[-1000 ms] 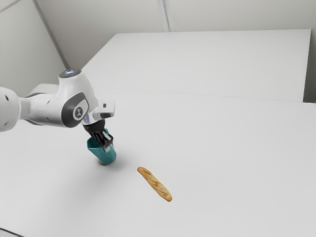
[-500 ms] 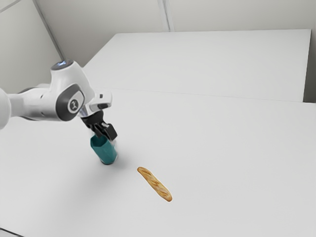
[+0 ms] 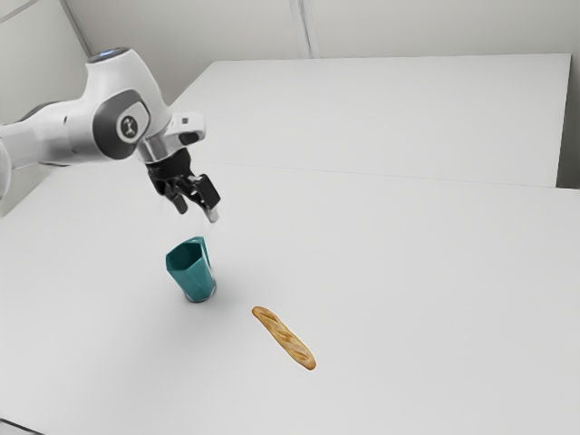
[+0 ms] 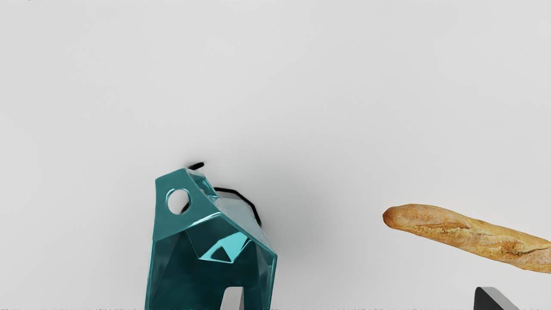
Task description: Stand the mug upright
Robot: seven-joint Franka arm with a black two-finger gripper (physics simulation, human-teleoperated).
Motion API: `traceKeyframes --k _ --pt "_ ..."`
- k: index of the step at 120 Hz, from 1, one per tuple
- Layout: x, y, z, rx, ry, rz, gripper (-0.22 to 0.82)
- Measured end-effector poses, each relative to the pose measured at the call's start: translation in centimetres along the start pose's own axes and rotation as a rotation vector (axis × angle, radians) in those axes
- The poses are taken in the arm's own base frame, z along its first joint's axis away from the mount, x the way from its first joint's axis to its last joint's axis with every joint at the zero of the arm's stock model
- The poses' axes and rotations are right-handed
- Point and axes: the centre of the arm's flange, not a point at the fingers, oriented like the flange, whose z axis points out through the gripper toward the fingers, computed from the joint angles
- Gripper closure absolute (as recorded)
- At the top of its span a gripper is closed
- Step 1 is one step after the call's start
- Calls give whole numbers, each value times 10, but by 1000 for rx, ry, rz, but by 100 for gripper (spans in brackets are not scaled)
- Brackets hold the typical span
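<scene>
Claw (image 3: pixel 198 212): was open, empty; had risen clear above mug.
Mug (image 3: pixel 191 271): stood approx. upright on table (image 3: pixel 408 272), mouth up, w/o support, so job prob. done.
Bread (image 3: pixel 285 339): hadn't moved; lay apart from mug, n/a to task.

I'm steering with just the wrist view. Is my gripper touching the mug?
Observer: No, the gripper hangs above the mug, with a gap between them.
Operator: Which bit of the mug is on the table?
Observer: Its bottom rests on the table.
Operator: My bread runs off the picture! Does it hang off the table?
Observer: No, the bread lies on the table all the way to its far end.
</scene>
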Motion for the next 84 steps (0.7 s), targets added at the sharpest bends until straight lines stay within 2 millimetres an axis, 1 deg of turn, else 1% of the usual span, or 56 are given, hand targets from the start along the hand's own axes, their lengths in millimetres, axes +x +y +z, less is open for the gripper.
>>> traceKeyframes --k 14,23,30,48,71,84 --pt "12 6 -16 -10 -26 -6 2" --pt "15 9 -25 -15 -40 -11 2" --pt "18 10 -37 -16 -43 -14 2" --pt "22 13 -60 -14 -46 -23 1" --pt "27 14 -99 -5 -27 -31 1" --pt "27 15 -116 -3 -25 -36 1"
